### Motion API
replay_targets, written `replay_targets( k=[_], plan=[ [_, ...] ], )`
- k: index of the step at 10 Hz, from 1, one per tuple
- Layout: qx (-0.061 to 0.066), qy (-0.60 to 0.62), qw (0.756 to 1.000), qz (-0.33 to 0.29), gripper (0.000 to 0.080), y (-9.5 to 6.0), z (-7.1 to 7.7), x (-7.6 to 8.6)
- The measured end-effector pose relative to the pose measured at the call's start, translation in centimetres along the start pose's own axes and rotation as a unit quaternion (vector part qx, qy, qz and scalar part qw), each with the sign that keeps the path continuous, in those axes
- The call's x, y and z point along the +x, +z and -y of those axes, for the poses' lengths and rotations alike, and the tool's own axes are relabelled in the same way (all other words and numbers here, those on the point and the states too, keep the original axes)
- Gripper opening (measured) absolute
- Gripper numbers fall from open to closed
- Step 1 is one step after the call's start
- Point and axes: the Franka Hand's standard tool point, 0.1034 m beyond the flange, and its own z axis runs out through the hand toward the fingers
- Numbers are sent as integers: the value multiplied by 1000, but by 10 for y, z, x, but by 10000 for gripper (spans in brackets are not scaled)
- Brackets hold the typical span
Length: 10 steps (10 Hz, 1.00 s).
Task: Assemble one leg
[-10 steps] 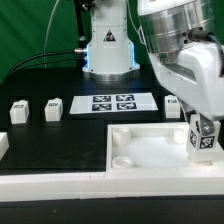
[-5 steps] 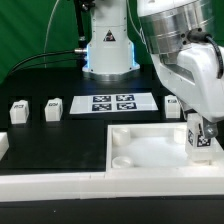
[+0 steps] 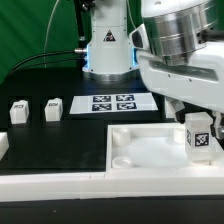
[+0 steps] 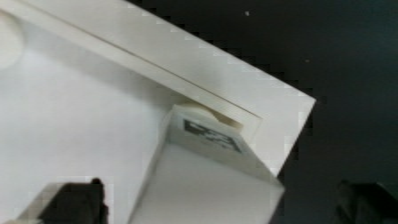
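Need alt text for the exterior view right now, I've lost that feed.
A leg stands upright in the white tray at its end on the exterior view's right, tag facing the camera, with the arm directly above it. Three more legs and the marker board lie on the black table behind the tray.

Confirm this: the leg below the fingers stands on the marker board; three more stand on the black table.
Wrong on one count: the exterior view shows that leg standing in the white tray, not on the marker board. Three more legs do stand on the table.
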Motion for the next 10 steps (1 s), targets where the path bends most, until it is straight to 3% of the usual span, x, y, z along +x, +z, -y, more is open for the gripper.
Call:
replay_targets(
  k=[4,7,10],
  plan=[
    [-8,-212,977,-4,649,1,-1,0],
    [-24,-377,926,-13,649,2,0,-3],
    [-23,-394,919,-12,649,2,0,-2]
  ],
)
